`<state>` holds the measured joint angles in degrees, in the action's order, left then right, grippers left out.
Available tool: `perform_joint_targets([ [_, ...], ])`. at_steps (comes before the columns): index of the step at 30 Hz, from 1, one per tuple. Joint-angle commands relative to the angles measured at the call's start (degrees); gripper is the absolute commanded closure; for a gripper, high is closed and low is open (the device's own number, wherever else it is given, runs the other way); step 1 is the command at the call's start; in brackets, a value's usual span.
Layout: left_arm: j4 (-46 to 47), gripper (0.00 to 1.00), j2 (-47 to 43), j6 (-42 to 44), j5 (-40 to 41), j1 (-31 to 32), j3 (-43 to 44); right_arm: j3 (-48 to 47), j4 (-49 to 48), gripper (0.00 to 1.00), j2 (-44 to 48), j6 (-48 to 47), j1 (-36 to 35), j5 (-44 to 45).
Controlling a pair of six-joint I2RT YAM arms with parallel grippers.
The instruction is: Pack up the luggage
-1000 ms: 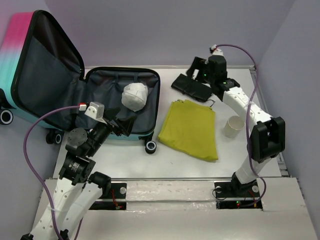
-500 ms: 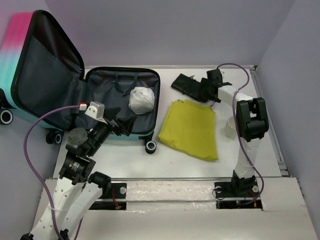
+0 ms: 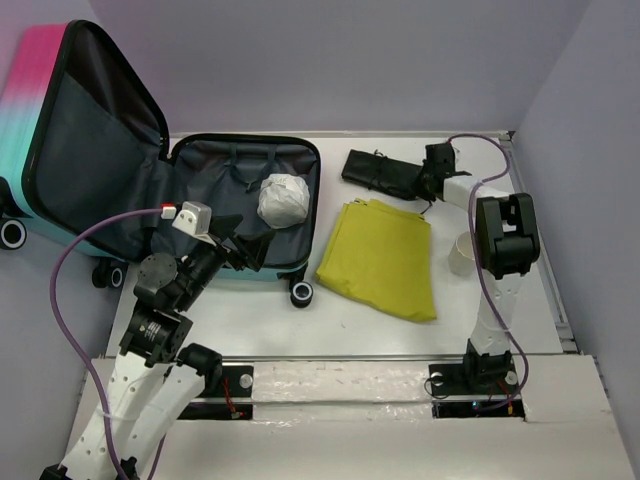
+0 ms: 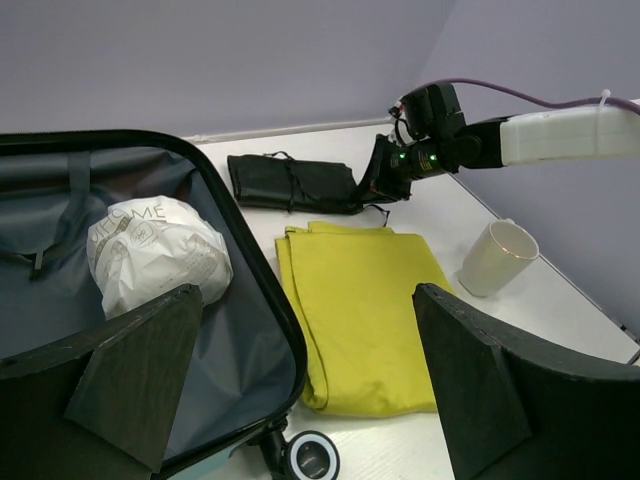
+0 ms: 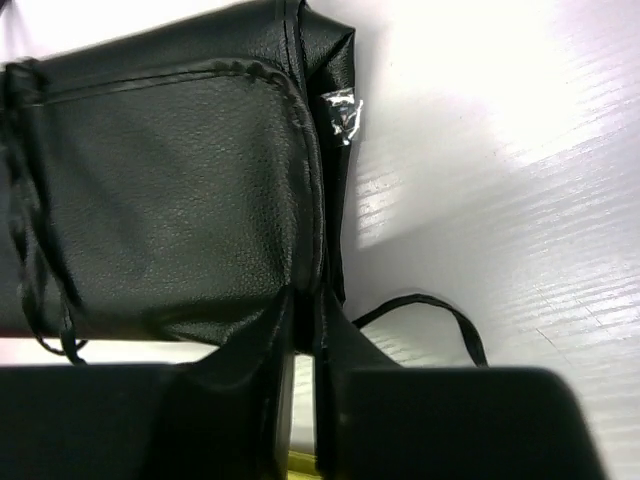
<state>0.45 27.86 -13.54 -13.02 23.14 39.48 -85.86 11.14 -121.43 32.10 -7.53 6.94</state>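
The luggage [image 3: 95,150] lies open at the left, its pink-to-teal lid standing up and its grey-lined lower half [image 4: 200,350] flat on the table. A white wrapped bundle [image 3: 282,197] [image 4: 155,250] rests inside that half. My left gripper [image 3: 240,250] [image 4: 305,295] hovers open over the luggage's near right corner, holding nothing. A black pouch [image 3: 385,175] [image 5: 170,190] lies at the back of the table. My right gripper [image 3: 422,183] [image 5: 305,300] is low at the pouch's right end, shut on its edge.
A folded yellow cloth [image 3: 380,258] [image 4: 365,310] lies between the luggage and a cream cup [image 3: 466,252] [image 4: 498,257] at the right. A thin black cord [image 5: 430,315] trails from the pouch. Purple walls enclose the table at the back and right.
My right arm dropped to the pouch's right end and its jaws closed on the edge. The white bundle shifted slightly right in the luggage. The left arm barely moved.
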Motion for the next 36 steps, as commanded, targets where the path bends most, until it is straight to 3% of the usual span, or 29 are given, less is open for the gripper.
perform_joint_targets([
  [1, 2.0, 0.01, 0.4, 0.4, -0.3, -0.1, 2.4, 5.3, -9.6, 0.93, 3.8, 0.7, 0.4, -0.2],
  [10, 2.1, 0.01, 0.7, 0.3, -0.2, -0.5, 2.4, 14.7, -26.6, 0.93, 24.6, -3.6, 0.4, -3.1],
  [17, 2.3, 0.01, 0.5, 0.0, 0.0, -1.2, 2.4, 12.4, -28.8, 0.93, 34.7, -6.7, -9.3, -5.5],
  [26, 2.2, 0.01, -0.5, 0.0, 0.5, -2.1, 2.3, 3.9, -35.8, 0.93, 31.6, -4.4, -25.2, -8.6],
  [32, 2.0, 0.01, -1.3, 0.0, 1.2, -2.7, 2.4, -7.9, -41.8, 0.93, 19.9, -1.5, -34.0, -13.5],
  [33, 1.9, 0.01, -1.5, 0.0, 1.5, -2.7, 2.4, -12.1, -41.6, 0.93, 14.7, -0.2, -34.7, -14.7],
  [36, 1.8, 0.01, -1.8, 0.1, 2.0, -3.0, 2.4, -23.9, -27.8, 0.28, 1.0, 1.7, -35.5, -18.5],
])
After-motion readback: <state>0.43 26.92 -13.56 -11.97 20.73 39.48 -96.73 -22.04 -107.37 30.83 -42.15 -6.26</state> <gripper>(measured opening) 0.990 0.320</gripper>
